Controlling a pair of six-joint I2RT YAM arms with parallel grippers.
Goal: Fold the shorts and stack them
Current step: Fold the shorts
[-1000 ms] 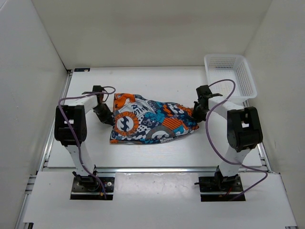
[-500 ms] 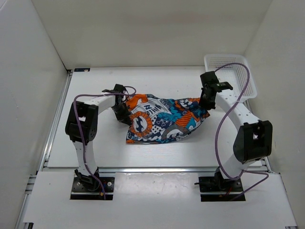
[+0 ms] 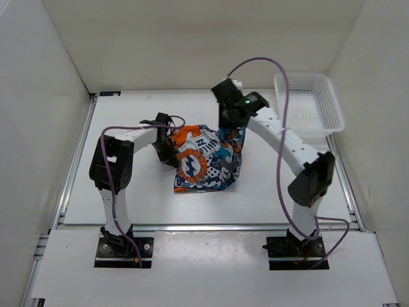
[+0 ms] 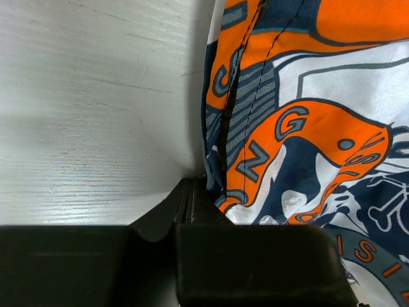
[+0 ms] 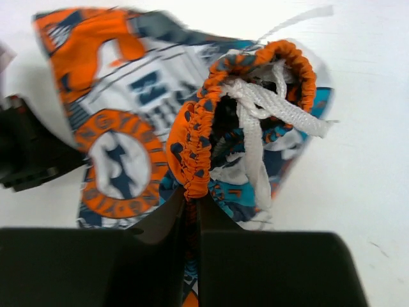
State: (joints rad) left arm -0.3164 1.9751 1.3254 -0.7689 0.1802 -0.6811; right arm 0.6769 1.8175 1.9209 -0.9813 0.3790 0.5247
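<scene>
We judge the shorts light, limp and slick, best held at hems and elastic waistband. They lie mid-worktop, half doubled over. Our right pincer, closed on the waistband, hangs at their 1 o'clock, arm stretched toward 11. Our left pincer pinches their 9 o'clock edge, elbow bent.

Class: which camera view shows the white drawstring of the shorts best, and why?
The right wrist view: the drawstring sits close up against the orange elastic waistband. In the top external view the shorts show, but the drawstring is too small to tell. The left wrist view shows only printed cloth, no drawstring.
</scene>
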